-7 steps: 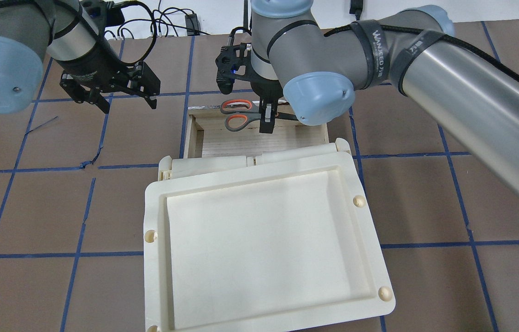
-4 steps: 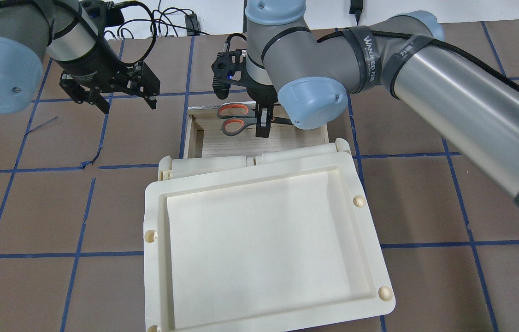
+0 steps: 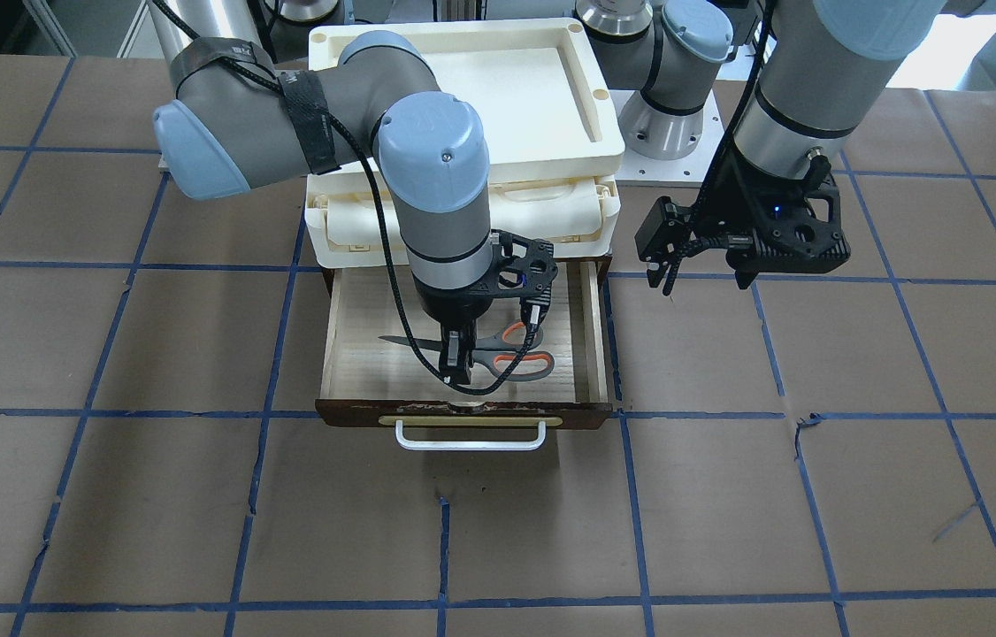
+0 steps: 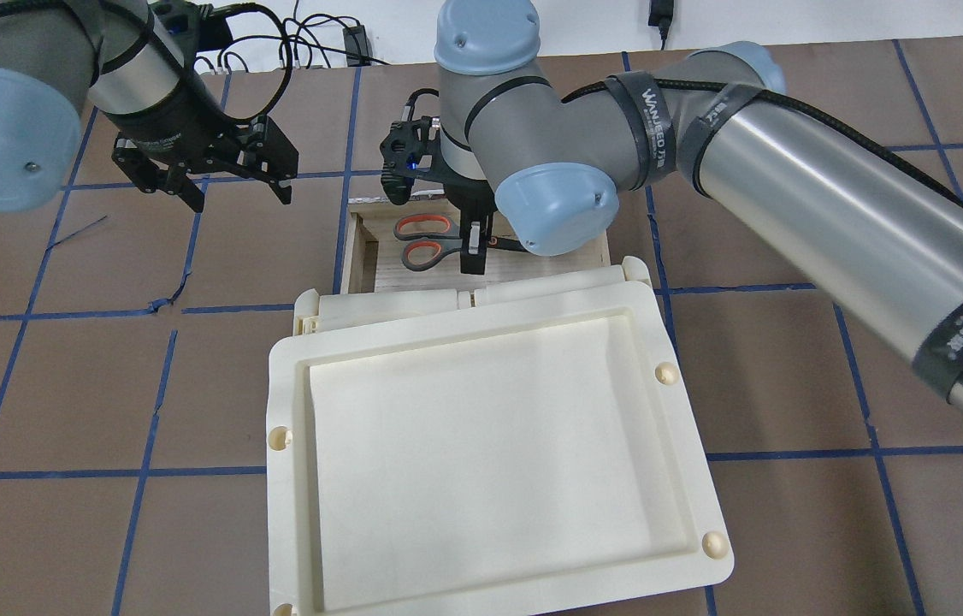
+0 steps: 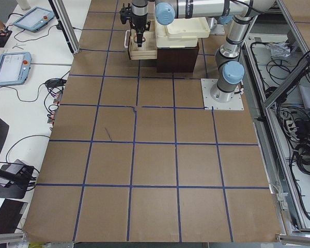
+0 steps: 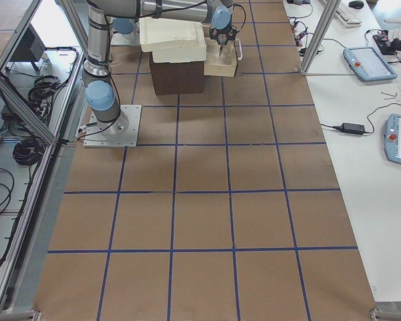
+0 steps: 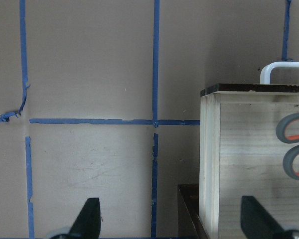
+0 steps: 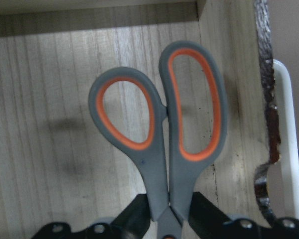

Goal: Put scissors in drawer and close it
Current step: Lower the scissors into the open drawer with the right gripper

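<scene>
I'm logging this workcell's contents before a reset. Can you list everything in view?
scissors: one, grey handles lined orange, inside the open drawer
drawer: one, pale wood with dark brown front, pulled out of the cabinet
bar handle: one, white, on the drawer front
tray: one, cream, top of the stack
compartment unit: one, cream plastic, beneath the tray
cabinet: one, dark brown, under the compartment unit
table: one, brown paper with blue tape grid
tablets: two, blue-edged, on the white side bench
left gripper: one, black, open, above the table beside the drawer
right gripper: one, black, shut on the scissors
</scene>
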`<action>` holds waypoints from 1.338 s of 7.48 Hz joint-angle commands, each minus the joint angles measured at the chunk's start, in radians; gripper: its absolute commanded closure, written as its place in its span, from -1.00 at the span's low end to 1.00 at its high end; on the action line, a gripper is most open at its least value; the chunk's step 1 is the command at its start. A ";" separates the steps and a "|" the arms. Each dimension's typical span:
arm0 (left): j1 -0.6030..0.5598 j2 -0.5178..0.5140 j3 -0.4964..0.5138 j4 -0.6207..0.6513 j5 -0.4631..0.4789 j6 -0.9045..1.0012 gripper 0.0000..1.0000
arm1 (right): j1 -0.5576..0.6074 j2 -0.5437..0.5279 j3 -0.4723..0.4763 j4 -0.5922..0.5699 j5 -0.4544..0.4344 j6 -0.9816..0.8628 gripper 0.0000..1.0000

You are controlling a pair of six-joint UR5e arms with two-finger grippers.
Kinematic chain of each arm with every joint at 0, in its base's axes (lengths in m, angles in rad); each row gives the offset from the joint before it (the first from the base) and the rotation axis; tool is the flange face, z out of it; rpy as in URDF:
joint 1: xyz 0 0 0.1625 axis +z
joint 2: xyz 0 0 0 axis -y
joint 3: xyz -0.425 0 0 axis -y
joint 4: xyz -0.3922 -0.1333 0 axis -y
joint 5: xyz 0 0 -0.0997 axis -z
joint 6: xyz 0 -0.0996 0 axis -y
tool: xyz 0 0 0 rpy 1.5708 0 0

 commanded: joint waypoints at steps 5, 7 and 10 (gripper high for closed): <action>-0.001 0.000 0.001 -0.001 0.000 0.013 -1.00 | 0.023 0.032 0.002 0.001 -0.027 0.004 1.00; -0.006 0.000 0.001 0.001 -0.002 0.019 -1.00 | 0.023 0.033 0.003 0.001 -0.028 0.004 1.00; -0.001 0.000 0.001 0.001 0.000 0.019 -1.00 | 0.023 0.041 0.005 0.001 -0.031 0.004 1.00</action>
